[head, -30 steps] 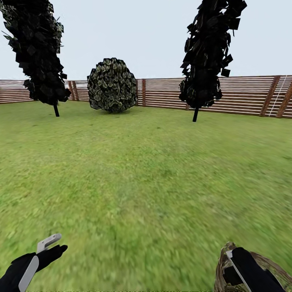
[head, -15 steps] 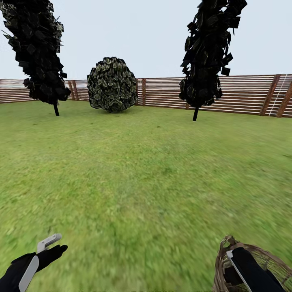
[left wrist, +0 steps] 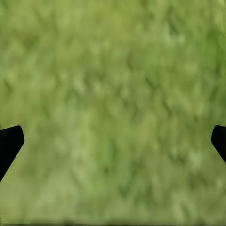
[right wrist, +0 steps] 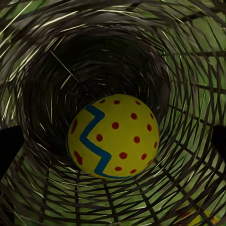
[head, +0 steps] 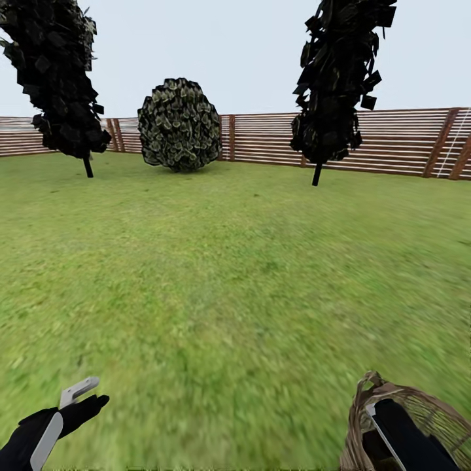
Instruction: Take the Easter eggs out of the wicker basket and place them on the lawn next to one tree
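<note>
Yellow, red-dotted egg (right wrist: pixel 113 136); brownish basket (right wrist: pixel 52 56)

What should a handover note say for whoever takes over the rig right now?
Left gripper: open, holding nothing, hanging over bare lawn.
Right gripper: open, reaching down into the wicker basket, fingers spread either side of one Easter egg at the bottom; not yet gripped.
Basket sits on the grass at the robot's right. Only one egg can be made out inside; a speck of yellow shows through the weave, too unclear to call.
Done: nothing visibly placed by a tree.
Left: grip the egg, lift it out, carry the eggs to one tree. Ahead stand only two dark narrow trees and a round bush.
</note>
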Tool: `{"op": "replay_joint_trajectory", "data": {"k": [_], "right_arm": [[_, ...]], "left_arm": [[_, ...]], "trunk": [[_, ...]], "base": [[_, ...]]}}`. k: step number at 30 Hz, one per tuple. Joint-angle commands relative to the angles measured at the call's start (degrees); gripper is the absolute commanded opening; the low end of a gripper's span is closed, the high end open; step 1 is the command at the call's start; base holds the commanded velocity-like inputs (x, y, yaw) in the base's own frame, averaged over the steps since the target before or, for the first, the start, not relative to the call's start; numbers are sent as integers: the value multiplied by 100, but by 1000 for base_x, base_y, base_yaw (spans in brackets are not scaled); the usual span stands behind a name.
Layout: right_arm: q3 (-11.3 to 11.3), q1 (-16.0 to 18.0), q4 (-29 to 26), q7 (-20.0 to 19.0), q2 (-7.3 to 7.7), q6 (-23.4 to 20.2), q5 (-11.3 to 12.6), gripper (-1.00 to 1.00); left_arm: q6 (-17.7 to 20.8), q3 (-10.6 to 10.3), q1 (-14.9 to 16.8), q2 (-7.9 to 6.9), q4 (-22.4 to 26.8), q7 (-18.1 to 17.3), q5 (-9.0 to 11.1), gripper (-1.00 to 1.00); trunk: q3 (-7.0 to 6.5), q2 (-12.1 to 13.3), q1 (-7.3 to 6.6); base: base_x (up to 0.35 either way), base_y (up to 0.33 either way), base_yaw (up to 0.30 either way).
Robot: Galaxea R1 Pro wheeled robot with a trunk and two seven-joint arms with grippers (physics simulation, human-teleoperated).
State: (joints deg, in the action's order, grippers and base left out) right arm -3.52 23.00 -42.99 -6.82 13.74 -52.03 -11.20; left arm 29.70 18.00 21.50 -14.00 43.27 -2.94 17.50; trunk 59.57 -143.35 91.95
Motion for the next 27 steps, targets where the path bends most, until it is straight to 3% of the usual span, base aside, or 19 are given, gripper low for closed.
{"op": "replay_joint_trajectory", "data": {"k": [1, 27], "right_arm": [[-23, 3, -7, -56, 5, -26, -49, 100], [-17, 3, -7, -56, 5, -26, -45, 100]], "left_arm": [[36, 19, 3, 2, 6, -23, 8, 100], [36, 11, 3, 11, 6, -17, 8, 100]], "trunk": [[28, -4, 1], [604, -39, 68]], "base": [[0, 0, 0], [0, 0, 0]]}}
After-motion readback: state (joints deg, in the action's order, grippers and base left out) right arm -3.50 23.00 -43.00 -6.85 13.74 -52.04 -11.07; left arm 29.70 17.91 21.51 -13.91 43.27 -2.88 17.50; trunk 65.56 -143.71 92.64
